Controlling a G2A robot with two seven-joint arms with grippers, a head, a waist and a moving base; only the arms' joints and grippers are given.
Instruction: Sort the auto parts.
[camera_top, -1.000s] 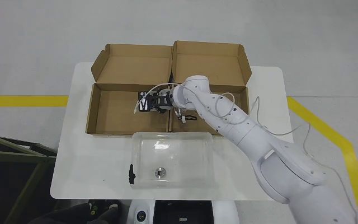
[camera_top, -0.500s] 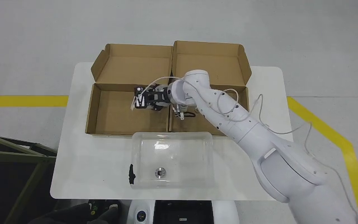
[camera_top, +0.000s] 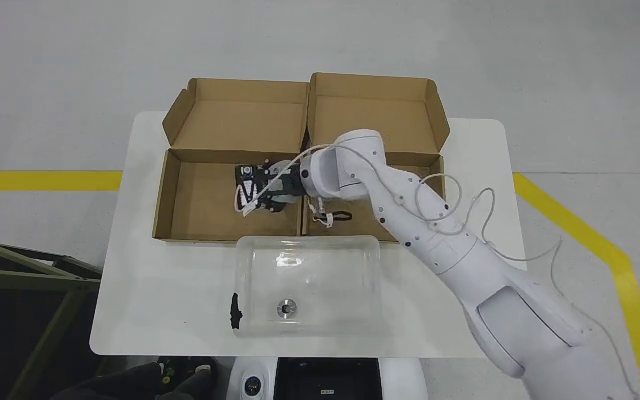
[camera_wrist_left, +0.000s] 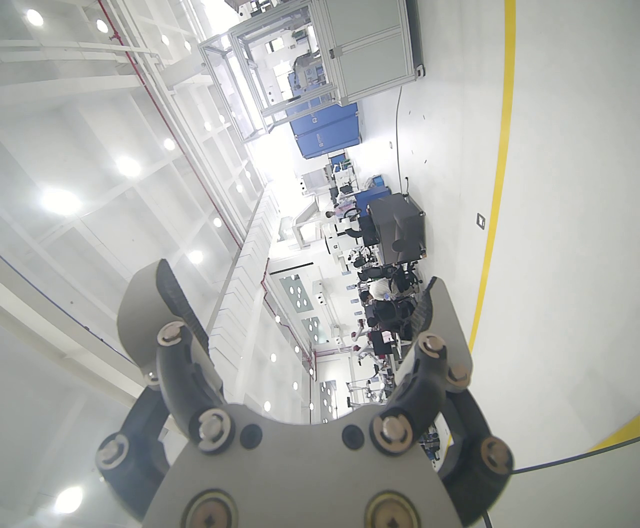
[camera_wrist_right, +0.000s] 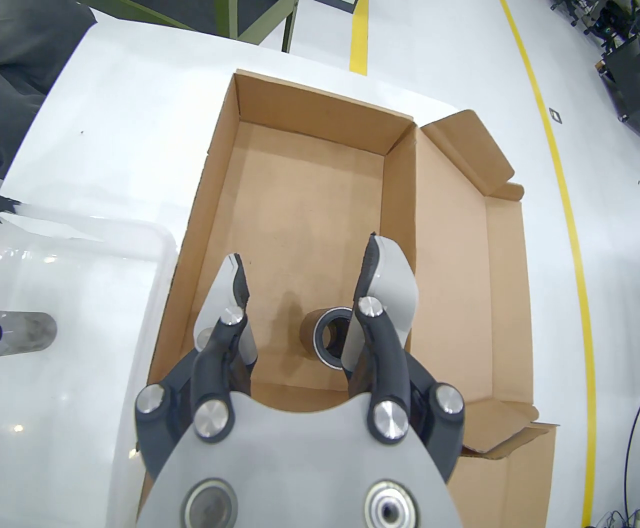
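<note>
While the left box (camera_top: 200, 200) holds the bearing (camera_wrist_right: 330, 340), the right gripper (camera_wrist_right: 305, 255) hangs open and empty well above it, too high for a finger (camera_wrist_right: 395, 285) to nudge the bearing or snag the box wall.

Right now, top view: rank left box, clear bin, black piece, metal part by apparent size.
1. left box, flap included
2. clear bin, about equal to the box's tray alone
3. black piece
4. metal part, close to the black piece; order unsure
</note>
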